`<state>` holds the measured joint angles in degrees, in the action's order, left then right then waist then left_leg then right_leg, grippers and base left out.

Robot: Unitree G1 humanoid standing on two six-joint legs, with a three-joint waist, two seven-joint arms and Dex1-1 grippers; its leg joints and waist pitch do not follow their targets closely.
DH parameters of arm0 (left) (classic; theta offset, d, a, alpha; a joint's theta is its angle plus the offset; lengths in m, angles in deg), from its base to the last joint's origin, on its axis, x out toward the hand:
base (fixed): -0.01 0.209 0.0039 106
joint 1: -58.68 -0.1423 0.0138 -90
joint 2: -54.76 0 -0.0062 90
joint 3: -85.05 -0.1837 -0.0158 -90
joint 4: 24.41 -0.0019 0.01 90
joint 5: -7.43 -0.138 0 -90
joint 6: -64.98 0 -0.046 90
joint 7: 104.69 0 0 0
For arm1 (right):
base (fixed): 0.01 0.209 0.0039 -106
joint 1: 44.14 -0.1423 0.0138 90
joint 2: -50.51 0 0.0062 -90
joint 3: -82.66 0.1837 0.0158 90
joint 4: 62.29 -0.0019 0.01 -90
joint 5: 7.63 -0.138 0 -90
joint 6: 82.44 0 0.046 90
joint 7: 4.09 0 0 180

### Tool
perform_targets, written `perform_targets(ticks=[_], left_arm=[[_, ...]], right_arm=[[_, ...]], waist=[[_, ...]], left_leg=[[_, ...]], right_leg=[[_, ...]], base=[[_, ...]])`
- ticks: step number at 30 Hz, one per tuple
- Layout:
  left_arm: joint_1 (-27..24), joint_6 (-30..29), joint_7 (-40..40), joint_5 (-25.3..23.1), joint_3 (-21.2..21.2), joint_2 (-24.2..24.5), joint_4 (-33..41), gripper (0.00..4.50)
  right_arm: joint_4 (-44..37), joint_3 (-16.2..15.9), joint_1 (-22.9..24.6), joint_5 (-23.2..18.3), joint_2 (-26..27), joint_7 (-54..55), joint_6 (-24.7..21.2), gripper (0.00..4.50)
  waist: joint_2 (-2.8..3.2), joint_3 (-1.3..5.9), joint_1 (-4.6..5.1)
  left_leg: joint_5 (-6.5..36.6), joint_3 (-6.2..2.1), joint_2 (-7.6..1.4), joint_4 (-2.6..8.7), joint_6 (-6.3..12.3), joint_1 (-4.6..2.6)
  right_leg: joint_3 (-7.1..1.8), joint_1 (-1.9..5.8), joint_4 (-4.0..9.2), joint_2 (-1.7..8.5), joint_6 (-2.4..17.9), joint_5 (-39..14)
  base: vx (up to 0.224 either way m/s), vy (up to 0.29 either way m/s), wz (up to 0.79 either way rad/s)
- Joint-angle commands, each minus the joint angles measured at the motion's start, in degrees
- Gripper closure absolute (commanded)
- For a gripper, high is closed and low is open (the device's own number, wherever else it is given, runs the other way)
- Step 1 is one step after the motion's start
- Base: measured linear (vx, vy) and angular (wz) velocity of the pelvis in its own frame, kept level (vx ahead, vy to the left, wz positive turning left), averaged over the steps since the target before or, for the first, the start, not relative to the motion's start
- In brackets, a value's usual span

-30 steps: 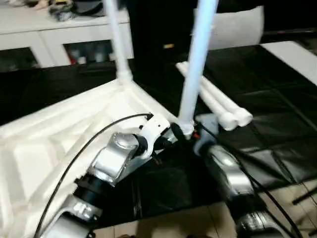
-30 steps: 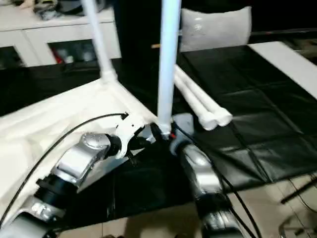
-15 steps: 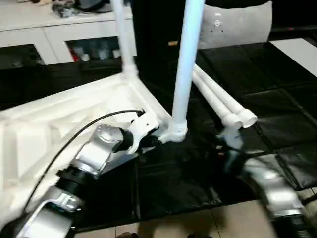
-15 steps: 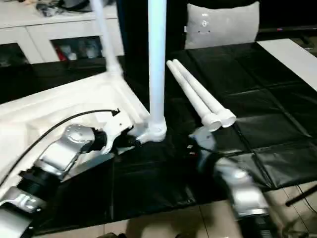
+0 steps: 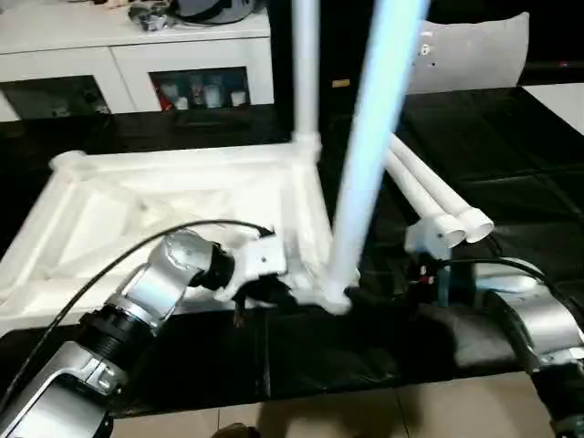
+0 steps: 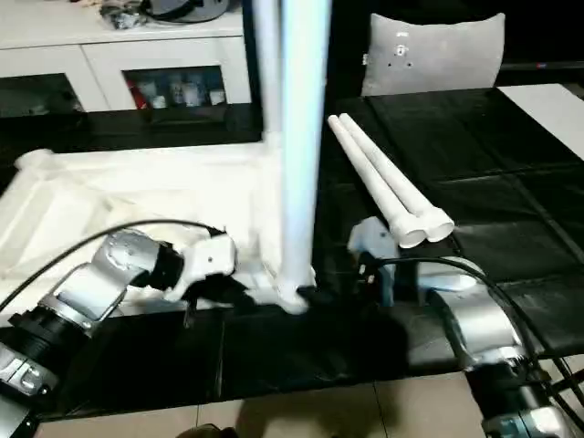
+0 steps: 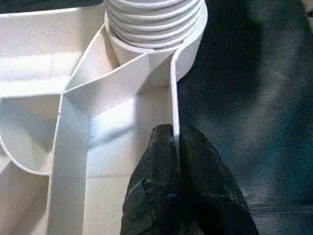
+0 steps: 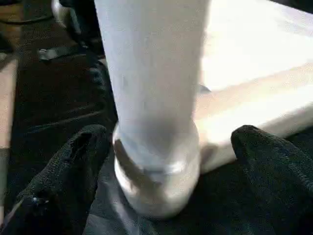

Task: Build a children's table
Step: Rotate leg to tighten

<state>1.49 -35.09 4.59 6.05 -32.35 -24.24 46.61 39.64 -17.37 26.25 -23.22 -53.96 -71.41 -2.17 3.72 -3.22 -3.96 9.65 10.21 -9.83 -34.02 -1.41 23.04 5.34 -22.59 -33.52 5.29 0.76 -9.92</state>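
Note:
The children's table lies upside down: its white ribbed tabletop (image 5: pixel 137 201) rests on a black mat. One leg (image 5: pixel 306 73) stands upright in the far corner. Another leg (image 5: pixel 360 182) stands in the near corner socket (image 7: pixel 151 29). Two loose legs (image 5: pixel 429 196) lie side by side on the mat to the right. My left gripper (image 7: pixel 176 142) is shut on the tabletop's thin rim just beside the near socket. My right gripper (image 8: pixel 171 142) is open, with a finger on either side of the near leg's base and a gap on both sides.
A white cabinet (image 5: pixel 137 64) with glass doors runs along the back. A grey-white cushion-like panel (image 5: pixel 474 50) leans at the back right. The black mat (image 5: pixel 520 182) covers the work table, with floor tiles below the front edge. A white slab (image 5: pixel 558 91) shows at the far right.
My right gripper has risen a little and is open around the near leg's base. My left gripper has stayed shut on the rim. The camera view has shifted.

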Motion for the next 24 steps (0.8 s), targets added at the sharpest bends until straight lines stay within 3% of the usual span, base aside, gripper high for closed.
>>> perform_targets(ticks=[1, 2, 4, 7, 16, 20, 23, 24], left_arm=[[0.14, 1.96, -2.00, -0.80, -1.80, 0.47, 1.67, 4.50], [0.19, 3.10, -2.45, -1.25, -2.27, 0.59, 1.49, 4.50], [0.30, 3.84, -2.83, -1.64, -2.47, 0.53, 1.27, 4.50], [0.42, 4.19, -3.23, -1.93, -2.53, 0.50, 1.35, 4.50], [0.91, 4.43, -3.48, -1.82, -2.28, 0.15, 0.20, 4.50], [0.82, 4.25, -3.51, -1.58, -2.08, 0.06, 0.17, 4.50], [0.72, 4.23, -3.70, -1.43, -2.00, 0.13, 0.28, 4.50], [0.76, 4.15, -3.88, -1.33, -1.96, 0.10, 0.29, 4.50]], right_arm=[[-0.12, -0.76, -1.23, 0.09, -0.63, -1.37, -0.30, 0.03], [1.13, -1.62, -2.42, 0.70, -0.28, -2.59, -0.14, 0.03], [2.16, -2.35, -3.33, 1.01, -0.10, -3.63, 0.01, 0.03], [3.14, -3.48, -4.19, 1.37, 0.08, -5.08, 0.07, 0.36], [4.29, -5.62, -4.37, 2.75, -0.63, -7.93, 0.84, 1.18], [4.91, -5.70, -4.37, 2.97, -0.38, -7.48, 0.91, 1.60], [5.36, -5.48, -4.46, 3.14, 0.06, -7.33, 0.88, 1.66], [5.49, -5.51, -4.55, 3.21, 0.22, -7.38, 0.79, 1.71]], waist=[[-0.75, 4.30, 0.27], [-1.05, 4.24, 0.28], [-1.06, 4.03, 0.36], [-1.04, 3.96, 0.27], [-1.34, 4.33, 0.33], [-1.25, 4.39, 0.21], [-1.29, 4.35, 0.21], [-0.92, 4.35, 0.16]], left_leg=[[11.39, -0.99, -3.62, 3.73, 5.07, -1.61], [11.77, -0.95, -3.66, 3.77, 4.86, -1.66], [14.16, -1.02, -3.63, 3.78, 3.62, -1.69], [15.50, -1.06, -3.68, 3.84, 2.68, -1.87], [12.60, -1.01, -3.57, 3.56, 3.64, -1.62], [12.02, -0.98, -3.57, 3.45, 3.96, -1.62], [12.47, -1.00, -3.56, 3.46, 3.86, -1.62], [12.69, -1.04, -3.56, 3.46, 3.74, -1.68]], right_leg=[[-2.94, 2.79, 3.01, 3.74, 13.96, -9.25], [-2.98, 2.72, 3.11, 3.74, 13.74, -10.14], [-3.07, 2.45, 3.45, 3.79, 12.83, -14.62], [-3.13, 2.29, 3.54, 3.76, 12.11, -17.04], [-3.09, 2.45, 3.02, 3.65, 12.78, -12.75], [-3.05, 2.51, 2.92, 3.63, 13.21, -11.79], [-3.04, 2.54, 3.00, 3.66, 13.05, -12.66], [-3.02, 2.51, 3.01, 3.67, 13.03, -12.92]], base=[[0.000, 0.000, 0.00], [0.000, 0.000, 0.00], [0.000, 0.000, 0.00], [0.000, 0.000, 0.00], [0.000, 0.000, 0.00], [0.000, 0.000, 0.00], [0.000, 0.000, 0.00], [0.000, 0.000, 0.00]])
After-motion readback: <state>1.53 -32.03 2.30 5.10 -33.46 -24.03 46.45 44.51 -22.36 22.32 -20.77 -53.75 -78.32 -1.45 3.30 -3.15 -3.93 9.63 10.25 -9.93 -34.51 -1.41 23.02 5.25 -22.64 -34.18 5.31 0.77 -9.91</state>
